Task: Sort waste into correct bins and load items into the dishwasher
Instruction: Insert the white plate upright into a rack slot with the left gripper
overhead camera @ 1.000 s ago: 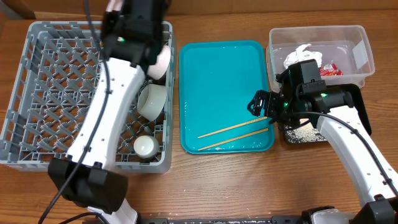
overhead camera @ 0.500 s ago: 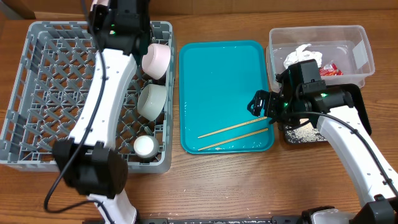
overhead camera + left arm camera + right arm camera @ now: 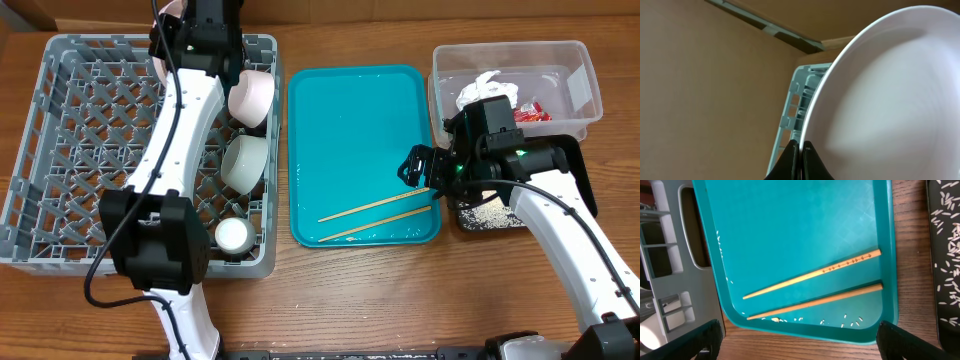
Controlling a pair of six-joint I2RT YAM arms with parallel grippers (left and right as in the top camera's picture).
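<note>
Left gripper (image 3: 801, 150) is up at the far edge of the dish rack (image 3: 80, 150), its fingers pinched tight on the rim of a white plate (image 3: 890, 100); the plate fills most of the left wrist view, standing on edge with the rack's slotted wall just behind it. Down in the rack, along its right side, a white bowl (image 3: 250, 97) leans on its side, a second bowl (image 3: 243, 160) sits below it, and the small cup (image 3: 233, 235) is near the front corner. Over to the right gripper (image 3: 800, 329): fingers spread wide, holding nothing, hovering above the near right corner of the teal tray (image 3: 790, 220). The two chopsticks (image 3: 812, 275) lie on that tray side by side, slanted and apart from each other, with a few rice grains (image 3: 850, 321) scattered along the tray's near edge. More rice is spread in the black tray (image 3: 935, 245) just to the right of the teal one. Behind it, the clear tub (image 3: 585, 60) holds the crumpled napkin (image 3: 485, 88) and the red-and-silver wrapper (image 3: 533, 112)
</note>
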